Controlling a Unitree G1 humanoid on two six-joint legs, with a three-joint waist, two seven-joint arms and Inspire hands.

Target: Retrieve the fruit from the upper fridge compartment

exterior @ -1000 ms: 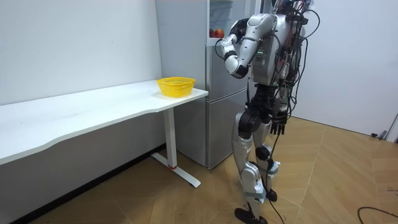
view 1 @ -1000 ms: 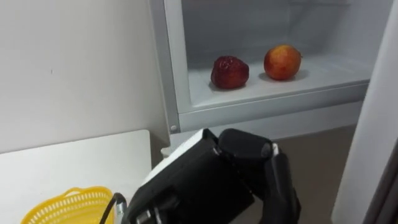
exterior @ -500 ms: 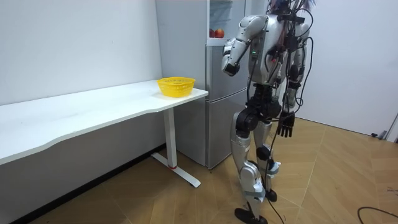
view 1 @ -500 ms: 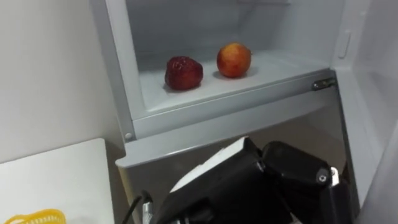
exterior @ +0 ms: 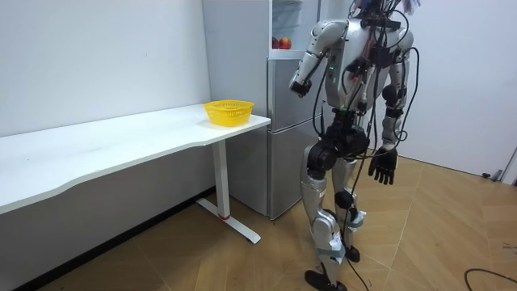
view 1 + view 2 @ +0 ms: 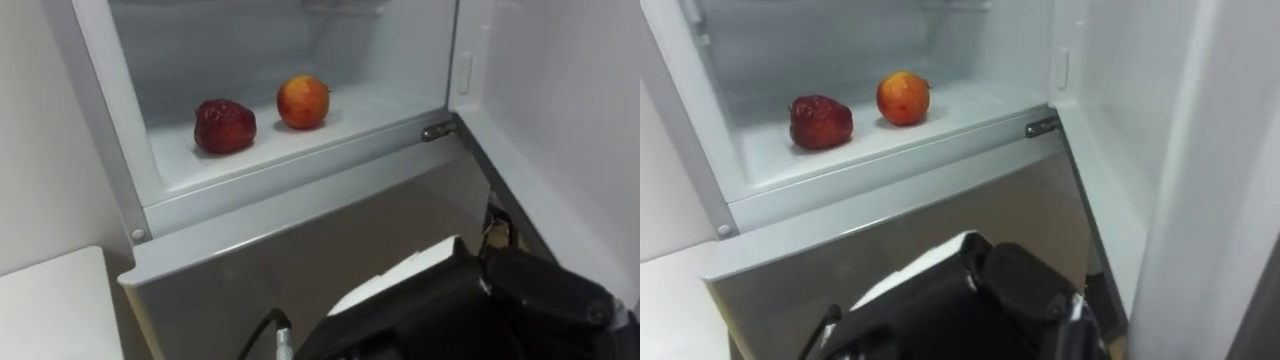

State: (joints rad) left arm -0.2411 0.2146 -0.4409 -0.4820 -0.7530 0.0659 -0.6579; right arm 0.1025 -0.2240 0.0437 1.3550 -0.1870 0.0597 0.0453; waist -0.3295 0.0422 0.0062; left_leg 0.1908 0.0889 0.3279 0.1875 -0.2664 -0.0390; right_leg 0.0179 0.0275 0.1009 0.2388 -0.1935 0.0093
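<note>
A dark red fruit [image 6: 225,126] and a round orange-red fruit [image 6: 303,102] sit side by side on the white shelf [image 6: 310,138] of the open upper fridge compartment; the orange one is to the right and slightly further back. My left hand [image 6: 1025,295] is raised in front of the lower fridge front, below the shelf and apart from both fruits. Its dark back faces the camera and a dark finger reaches to the right. In the room view my right hand [image 5: 383,168] hangs beside my hip with spread fingers, holding nothing.
I stand close before the fridge. Its open door [image 6: 1220,180] rises along my right. A white table [image 5: 121,141] stands to my left with a yellow basket [image 5: 229,111] at its end near the fridge.
The head camera has turned right, so the fruits sit further left in the eye view and the basket left it. My left forearm stretched toward the fridge. My right hand swung out from my body.
</note>
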